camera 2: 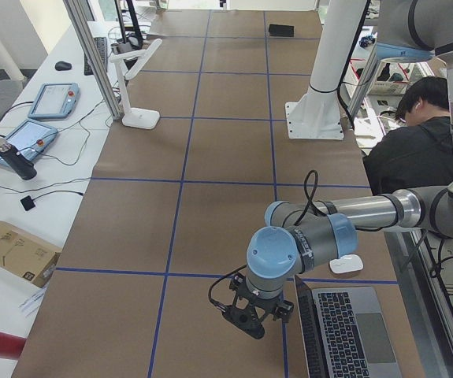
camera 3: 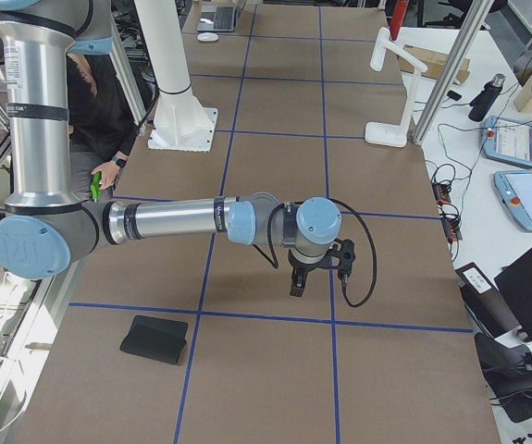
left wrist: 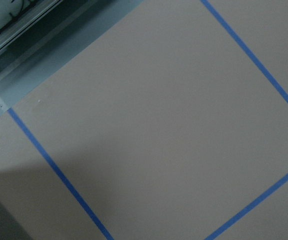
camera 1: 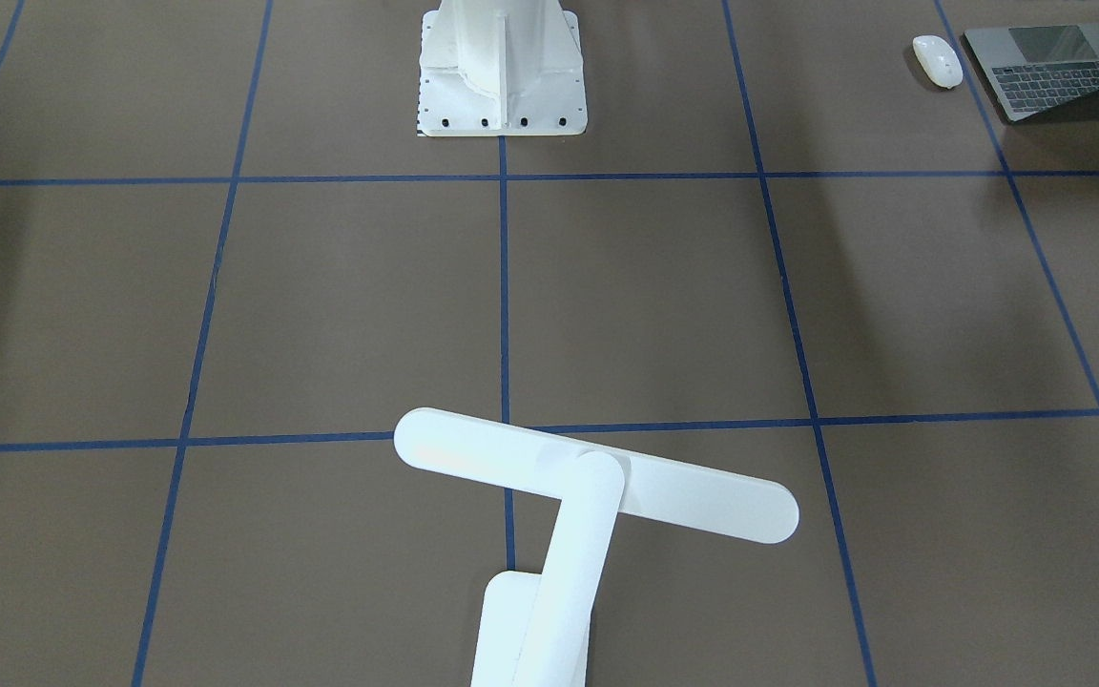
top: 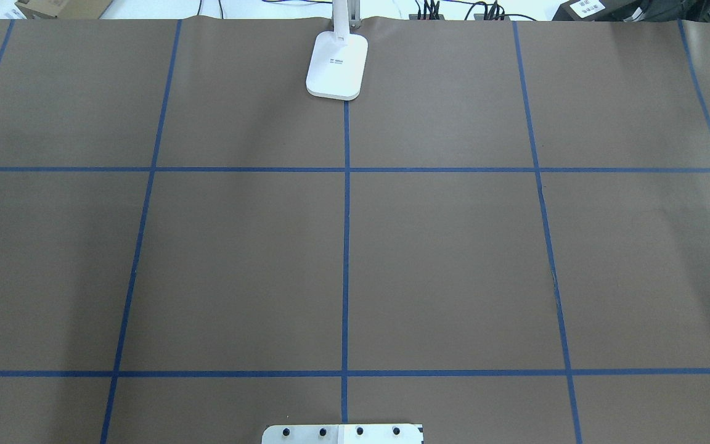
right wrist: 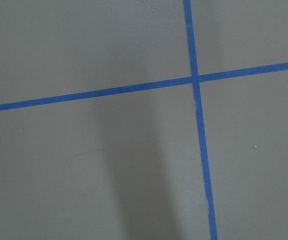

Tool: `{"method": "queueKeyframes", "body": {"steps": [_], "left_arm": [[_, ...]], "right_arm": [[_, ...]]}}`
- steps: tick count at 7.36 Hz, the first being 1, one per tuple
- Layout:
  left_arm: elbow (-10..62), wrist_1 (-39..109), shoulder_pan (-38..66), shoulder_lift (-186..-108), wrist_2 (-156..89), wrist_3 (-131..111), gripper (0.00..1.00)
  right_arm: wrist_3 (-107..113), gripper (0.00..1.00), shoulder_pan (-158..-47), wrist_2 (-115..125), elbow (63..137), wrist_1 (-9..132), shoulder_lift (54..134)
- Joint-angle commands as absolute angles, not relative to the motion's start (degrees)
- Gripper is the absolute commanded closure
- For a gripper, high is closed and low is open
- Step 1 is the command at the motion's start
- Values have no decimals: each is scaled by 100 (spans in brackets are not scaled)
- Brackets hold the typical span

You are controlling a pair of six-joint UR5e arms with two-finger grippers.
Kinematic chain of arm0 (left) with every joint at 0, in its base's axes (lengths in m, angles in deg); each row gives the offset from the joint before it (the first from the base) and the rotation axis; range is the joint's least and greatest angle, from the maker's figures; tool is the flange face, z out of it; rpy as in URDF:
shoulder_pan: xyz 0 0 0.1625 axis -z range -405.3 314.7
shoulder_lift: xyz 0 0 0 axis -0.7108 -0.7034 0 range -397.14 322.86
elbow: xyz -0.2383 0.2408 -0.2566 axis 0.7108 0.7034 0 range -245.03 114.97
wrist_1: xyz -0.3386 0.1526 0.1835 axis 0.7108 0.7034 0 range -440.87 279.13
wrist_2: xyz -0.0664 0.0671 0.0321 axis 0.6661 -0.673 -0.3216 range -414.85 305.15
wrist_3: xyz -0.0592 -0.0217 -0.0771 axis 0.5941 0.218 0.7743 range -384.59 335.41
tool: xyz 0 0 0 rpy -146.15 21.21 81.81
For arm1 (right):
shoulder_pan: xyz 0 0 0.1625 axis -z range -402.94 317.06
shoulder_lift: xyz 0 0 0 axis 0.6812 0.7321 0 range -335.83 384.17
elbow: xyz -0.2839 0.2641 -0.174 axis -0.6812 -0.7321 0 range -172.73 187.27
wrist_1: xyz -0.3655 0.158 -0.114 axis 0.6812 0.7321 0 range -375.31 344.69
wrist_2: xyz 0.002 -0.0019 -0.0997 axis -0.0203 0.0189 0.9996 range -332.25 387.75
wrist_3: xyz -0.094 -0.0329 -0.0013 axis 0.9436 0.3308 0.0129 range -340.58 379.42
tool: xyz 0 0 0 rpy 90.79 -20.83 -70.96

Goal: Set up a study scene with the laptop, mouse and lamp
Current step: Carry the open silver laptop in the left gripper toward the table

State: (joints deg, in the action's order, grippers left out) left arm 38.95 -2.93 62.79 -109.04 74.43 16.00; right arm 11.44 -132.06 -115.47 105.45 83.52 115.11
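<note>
Items: laptop (camera 1: 1055, 72), mouse (camera 1: 937, 60), lamp (camera 1: 597, 487), left gripper (camera 2: 246, 317), right gripper (camera 3: 297, 282).
We log mouse just beside laptop's 9 o'clock, lamp at front-facing view's 6 o'clock; both grippers' jaws are open.

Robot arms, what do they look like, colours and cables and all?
The left arm and right arm look alike: silver tubes and grey joints with round light-blue caps. Each ends in a small black gripper, the left gripper and the right gripper. A black cable loops at the wrist. No markings are legible.

Brown gridded table (top: 453, 265) bears lamp (top: 337, 65), mouse (camera 1: 937, 60), laptop (camera 1: 1055, 72), mat (camera 3: 154, 339).
</note>
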Motion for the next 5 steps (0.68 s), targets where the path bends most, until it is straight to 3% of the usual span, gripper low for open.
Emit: {"method": "queueKeyframes", "body": {"steps": [1, 5], "left_arm": [[3912, -256, 6464, -10475, 7189, 2398, 0], [3525, -230, 6712, -10236, 7224, 2899, 0]], "right_arm": [[1107, 0, -13206, -11560, 10553, 8348, 11479], [1099, 0, -13206, -11778, 10536, 8348, 11496]]}}
